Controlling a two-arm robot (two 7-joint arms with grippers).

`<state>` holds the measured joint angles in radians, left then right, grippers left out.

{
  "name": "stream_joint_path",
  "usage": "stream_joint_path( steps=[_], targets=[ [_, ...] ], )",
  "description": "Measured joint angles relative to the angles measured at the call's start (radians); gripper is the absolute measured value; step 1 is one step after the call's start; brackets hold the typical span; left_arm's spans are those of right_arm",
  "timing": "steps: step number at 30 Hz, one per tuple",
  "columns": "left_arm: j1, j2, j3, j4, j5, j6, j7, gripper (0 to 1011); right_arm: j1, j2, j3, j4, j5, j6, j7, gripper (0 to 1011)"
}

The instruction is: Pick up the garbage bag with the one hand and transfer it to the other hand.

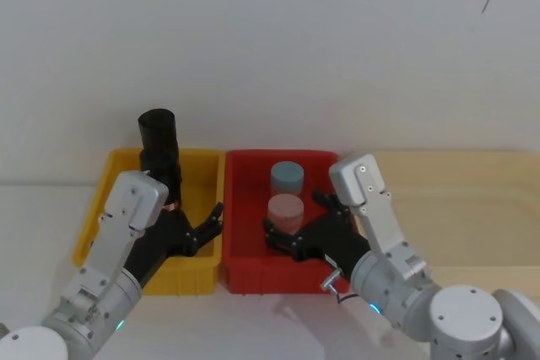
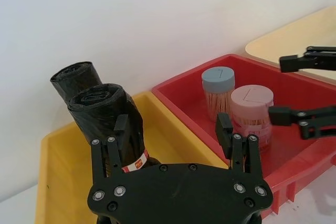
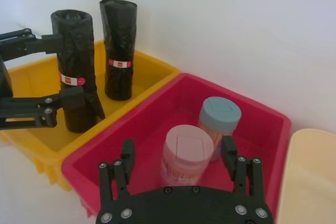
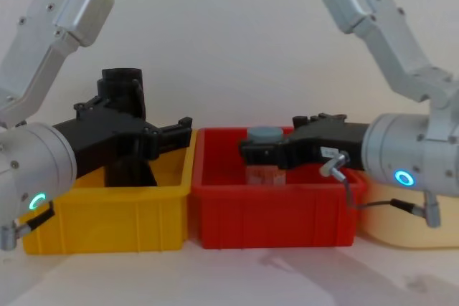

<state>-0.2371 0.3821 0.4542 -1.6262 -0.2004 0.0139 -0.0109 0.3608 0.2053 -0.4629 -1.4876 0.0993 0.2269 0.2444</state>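
- Head view: high behind both arms, looking forward and down on the yellow bin (image 1: 89, 229) and red bin (image 1: 249, 208) against the far wall (image 1: 270, 40).
- Chest view: low and near, facing both bins' near walls side-on.
- Left wrist view: close behind the left gripper (image 2: 173, 129), facing far and right across both bins.
- Right wrist view: close behind the right gripper (image 3: 178, 148), facing left across the same bins.

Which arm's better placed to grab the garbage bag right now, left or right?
Left. The left gripper has open fingers near the garbage bag in the yellow bin, but must shift before closing. The right gripper hangs open over the jars in the red bin.
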Motion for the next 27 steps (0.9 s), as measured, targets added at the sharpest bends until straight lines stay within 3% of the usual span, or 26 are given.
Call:
stream_joint_path(
  steps=[14,27],
  targets=[
    [0.000,0.000,0.000,0.000,0.000,0.000,0.000,1001,0.074,-0.043,-0.025,0.114,-0.048,0.001,-0.005,1004],
    [0.000,0.000,0.000,0.000,0.000,0.000,0.000,1000,0.119,-0.076,-0.026,0.199,-0.078,-0.001,-0.026,1004]
  ],
)
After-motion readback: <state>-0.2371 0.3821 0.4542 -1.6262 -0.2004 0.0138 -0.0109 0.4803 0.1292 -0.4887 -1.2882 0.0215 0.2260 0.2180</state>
